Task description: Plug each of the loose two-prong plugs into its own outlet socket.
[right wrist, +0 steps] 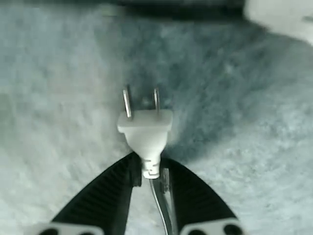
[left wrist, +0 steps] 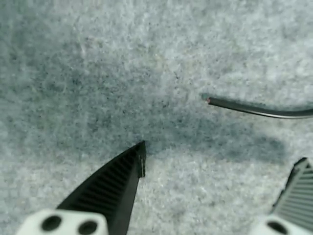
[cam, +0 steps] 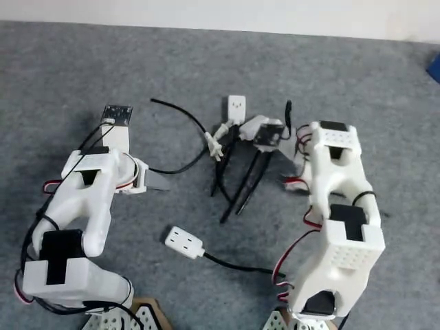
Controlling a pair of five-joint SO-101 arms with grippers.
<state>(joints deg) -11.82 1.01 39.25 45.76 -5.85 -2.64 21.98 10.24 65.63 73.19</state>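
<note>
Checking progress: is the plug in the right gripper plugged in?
Out. The plug shows both prongs bare over the carpet, right gripper shut on it.

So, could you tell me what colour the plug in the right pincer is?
The plug is white; the right wrist view shows it best.

Grey carpet (cam: 206, 62) is spread over nearly the whole high view, w/ a short mottled nap. In both wrist views it is shown close up, w/ darker shadow patches. A pale wall strip (cam: 206, 12) is seen along the top edge; the line where it meets the carpet slants slightly down to the right. At the upper-right edge a blue obj. (cam: 434, 67) is cut off by the frame, and what it is can't be told. At bottom, left of centre, a brown board corner (cam: 152, 308) is laid on the carpet.
</note>
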